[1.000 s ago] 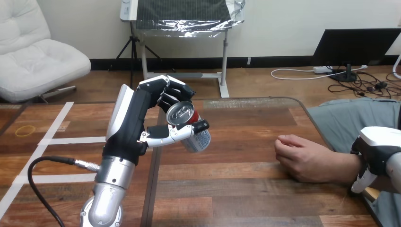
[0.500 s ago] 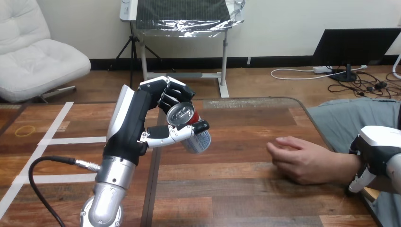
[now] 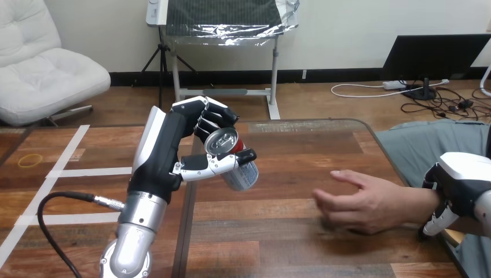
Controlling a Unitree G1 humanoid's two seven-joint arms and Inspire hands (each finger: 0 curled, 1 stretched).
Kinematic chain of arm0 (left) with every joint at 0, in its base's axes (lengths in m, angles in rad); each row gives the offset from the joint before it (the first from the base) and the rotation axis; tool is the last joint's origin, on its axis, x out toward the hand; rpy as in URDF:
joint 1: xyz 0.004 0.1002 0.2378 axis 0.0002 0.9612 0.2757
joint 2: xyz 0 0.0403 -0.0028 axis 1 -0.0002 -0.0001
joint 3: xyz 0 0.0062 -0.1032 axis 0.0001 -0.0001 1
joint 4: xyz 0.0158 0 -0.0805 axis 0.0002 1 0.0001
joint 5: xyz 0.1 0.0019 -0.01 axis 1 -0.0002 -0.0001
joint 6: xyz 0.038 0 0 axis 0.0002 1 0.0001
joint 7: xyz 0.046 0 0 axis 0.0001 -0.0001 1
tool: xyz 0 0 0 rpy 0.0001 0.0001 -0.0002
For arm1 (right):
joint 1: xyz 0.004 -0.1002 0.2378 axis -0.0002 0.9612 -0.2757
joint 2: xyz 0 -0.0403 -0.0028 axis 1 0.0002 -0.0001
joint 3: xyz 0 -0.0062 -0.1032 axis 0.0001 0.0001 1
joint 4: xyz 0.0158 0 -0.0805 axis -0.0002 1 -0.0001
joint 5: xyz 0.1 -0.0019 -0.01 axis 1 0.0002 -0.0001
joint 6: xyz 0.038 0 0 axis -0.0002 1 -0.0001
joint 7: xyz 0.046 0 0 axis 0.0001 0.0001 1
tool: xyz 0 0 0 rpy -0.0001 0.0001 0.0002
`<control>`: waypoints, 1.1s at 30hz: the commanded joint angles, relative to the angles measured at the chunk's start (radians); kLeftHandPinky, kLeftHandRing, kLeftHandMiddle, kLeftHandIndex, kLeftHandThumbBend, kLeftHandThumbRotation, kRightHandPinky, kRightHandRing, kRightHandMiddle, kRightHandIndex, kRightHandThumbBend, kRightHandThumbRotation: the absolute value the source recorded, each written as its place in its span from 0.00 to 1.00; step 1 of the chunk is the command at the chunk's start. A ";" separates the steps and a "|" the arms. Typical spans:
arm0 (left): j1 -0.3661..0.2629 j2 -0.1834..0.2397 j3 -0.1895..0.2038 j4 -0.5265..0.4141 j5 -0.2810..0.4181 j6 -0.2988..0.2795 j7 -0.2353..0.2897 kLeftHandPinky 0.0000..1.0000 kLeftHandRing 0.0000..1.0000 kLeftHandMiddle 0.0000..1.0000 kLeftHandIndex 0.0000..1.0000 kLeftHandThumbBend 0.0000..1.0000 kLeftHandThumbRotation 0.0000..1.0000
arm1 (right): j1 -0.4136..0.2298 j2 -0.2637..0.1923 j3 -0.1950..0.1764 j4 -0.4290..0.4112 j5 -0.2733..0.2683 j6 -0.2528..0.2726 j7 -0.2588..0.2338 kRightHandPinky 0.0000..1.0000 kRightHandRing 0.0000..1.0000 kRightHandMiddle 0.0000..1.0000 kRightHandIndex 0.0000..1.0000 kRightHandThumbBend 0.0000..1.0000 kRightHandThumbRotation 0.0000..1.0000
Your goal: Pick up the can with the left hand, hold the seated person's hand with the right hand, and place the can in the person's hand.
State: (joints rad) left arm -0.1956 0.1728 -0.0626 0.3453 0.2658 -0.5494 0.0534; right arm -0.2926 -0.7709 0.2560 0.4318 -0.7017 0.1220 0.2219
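1. Can: clear of the tabletop, tilted, silver top turned up toward the camera, with a red band under the rim and a pale lower body. It hangs over the tabletop's middle.
2. Left robot hand: closed round the can. The thumb lies across the can's near side at 6 o'clock and the fingers wrap its far side at 12 o'clock. The white shell on the hand's back faces 9 o'clock. The silver left forearm rises from the bottom edge, at 7 o'clock of the can.
3. Person's hand: at 4 o'clock of the can and well apart from it, low over the tabletop. Its fingers are loosely extended and point toward 9 o'clock. Whether it touches the wood, cannot tell.
4. Right robot hand: at 3 o'clock of the person's hand, clasped on the person's wrist. Its black-and-white body sits over the wrist's top and a white finger comes round beneath at 5 o'clock.
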 commanded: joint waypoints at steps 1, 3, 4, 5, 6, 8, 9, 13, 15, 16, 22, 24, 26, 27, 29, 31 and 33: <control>-0.084 -0.014 -0.011 -0.043 -0.008 -0.010 -0.003 0.35 0.40 0.47 0.50 0.64 0.00 | 0.000 -0.019 -0.049 -0.080 0.024 -0.019 -0.032 0.32 0.40 0.47 0.51 0.78 0.00; -0.088 -0.016 -0.014 -0.038 -0.010 -0.012 -0.007 0.36 0.41 0.47 0.50 0.63 0.00 | 0.005 -0.020 -0.056 -0.095 0.024 -0.016 -0.033 0.30 0.38 0.45 0.51 0.78 0.00; -0.091 -0.018 -0.016 -0.037 -0.010 -0.012 -0.010 0.36 0.41 0.47 0.50 0.63 0.00 | 0.009 -0.023 -0.062 -0.111 0.023 -0.012 -0.031 0.29 0.37 0.45 0.51 0.78 0.00; -0.092 -0.019 -0.018 -0.037 -0.009 -0.012 -0.011 0.36 0.41 0.47 0.50 0.63 0.00 | 0.012 -0.025 -0.066 -0.121 0.022 -0.010 -0.028 0.29 0.37 0.45 0.51 0.78 0.00; -0.093 -0.020 -0.019 -0.037 -0.008 -0.011 -0.012 0.36 0.41 0.47 0.50 0.63 0.00 | 0.015 -0.026 -0.069 -0.129 0.021 -0.008 -0.027 0.29 0.37 0.45 0.51 0.78 0.00; -0.096 -0.025 -0.023 -0.040 -0.003 -0.007 -0.014 0.36 0.41 0.47 0.50 0.63 0.00 | 0.021 -0.031 -0.080 -0.149 0.021 -0.009 -0.029 0.28 0.37 0.45 0.50 0.78 0.00; -0.098 -0.026 -0.024 -0.038 -0.001 -0.007 -0.014 0.36 0.41 0.47 0.50 0.62 0.00 | 0.022 -0.031 -0.082 -0.152 0.020 -0.010 -0.030 0.28 0.36 0.44 0.50 0.78 0.00; -0.104 -0.034 -0.033 -0.046 0.009 0.006 -0.017 0.36 0.40 0.47 0.50 0.63 0.00 | 0.029 -0.039 -0.096 -0.186 0.019 -0.010 -0.032 0.27 0.36 0.44 0.50 0.79 0.00; -0.106 -0.039 -0.040 -0.054 0.016 0.015 -0.019 0.35 0.40 0.47 0.49 0.63 0.00 | 0.035 -0.045 -0.106 -0.213 0.020 -0.007 -0.029 0.28 0.37 0.45 0.50 0.79 0.00; -0.109 -0.041 -0.043 -0.055 0.018 0.017 -0.020 0.35 0.40 0.46 0.49 0.63 0.00 | 0.036 -0.046 -0.110 -0.223 0.020 -0.007 -0.028 0.28 0.37 0.45 0.50 0.79 0.00; -0.121 -0.056 -0.060 -0.064 0.027 0.035 -0.025 0.35 0.39 0.46 0.49 0.63 0.00 | 0.043 -0.054 -0.131 -0.280 0.018 -0.001 -0.015 0.26 0.35 0.44 0.49 0.79 0.00; -0.127 -0.063 -0.067 -0.065 0.029 0.040 -0.026 0.35 0.39 0.46 0.49 0.63 0.00 | 0.043 -0.054 -0.136 -0.295 0.015 0.003 -0.014 0.26 0.35 0.44 0.48 0.79 0.00; -0.131 -0.068 -0.072 -0.067 0.030 0.044 -0.027 0.35 0.39 0.46 0.49 0.62 0.00 | 0.045 -0.054 -0.141 -0.306 0.014 0.005 -0.015 0.26 0.35 0.44 0.48 0.79 0.00; -0.136 -0.074 -0.076 -0.065 0.030 0.044 -0.028 0.35 0.39 0.46 0.49 0.62 0.00 | 0.045 -0.053 -0.146 -0.315 0.014 0.006 -0.017 0.26 0.35 0.44 0.48 0.79 0.00; -0.142 -0.080 -0.081 -0.062 0.030 0.045 -0.028 0.35 0.40 0.46 0.49 0.62 0.00 | 0.045 -0.051 -0.150 -0.325 0.015 0.007 -0.018 0.25 0.34 0.43 0.48 0.80 0.00; -0.150 -0.088 -0.090 -0.060 0.028 0.045 -0.032 0.35 0.40 0.47 0.48 0.62 0.00 | 0.046 -0.050 -0.156 -0.343 0.015 0.009 -0.018 0.24 0.33 0.41 0.48 0.80 0.00; -0.158 -0.095 -0.098 -0.062 0.025 0.050 -0.039 0.35 0.41 0.47 0.48 0.61 0.00 | 0.045 -0.050 -0.159 -0.357 0.014 0.015 -0.011 0.22 0.31 0.40 0.48 0.80 0.00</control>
State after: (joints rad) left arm -0.2387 0.1047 -0.1473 0.3453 0.2961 -0.4947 0.0161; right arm -0.1946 -0.7885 0.1663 0.1486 -0.6840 0.1139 0.2220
